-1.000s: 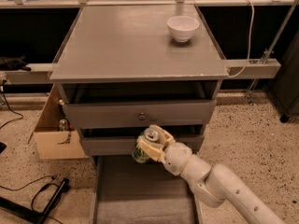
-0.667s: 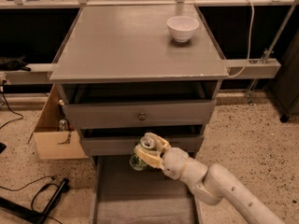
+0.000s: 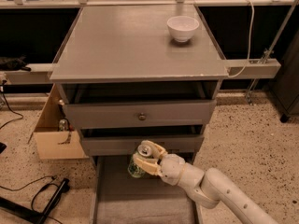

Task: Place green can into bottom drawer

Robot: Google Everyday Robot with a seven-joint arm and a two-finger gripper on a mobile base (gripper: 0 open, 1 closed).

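The gripper (image 3: 144, 158) hangs low in front of the cabinet (image 3: 135, 45), just before the lower knobbed drawer's front (image 3: 140, 145) and over the back part of the bottom drawer (image 3: 140, 197), which is pulled out. The fingers are clamped on the can (image 3: 138, 162). One pale finger (image 3: 153, 147) curves round the can's upper side by the rim, and the other (image 3: 145, 169) presses across its lower side, so the green body sits between them and sticks out to the left of the pads.

The can is held in the air above the drawer's grey floor. I cannot tell whether it touches anything but the fingers. It is tilted rather than upright: its long axis runs from lower left to upper right, with the silver top (image 3: 145, 150) raised, leaning toward the cabinet and facing partly up at the camera. The base points down toward the drawer floor.

The can's side shows green with pale mottled print, but no word or brand can be read on it.

The arm (image 3: 219, 192) comes in from the lower right. A white bowl (image 3: 182, 28) stands on the cabinet top, near its back right corner.
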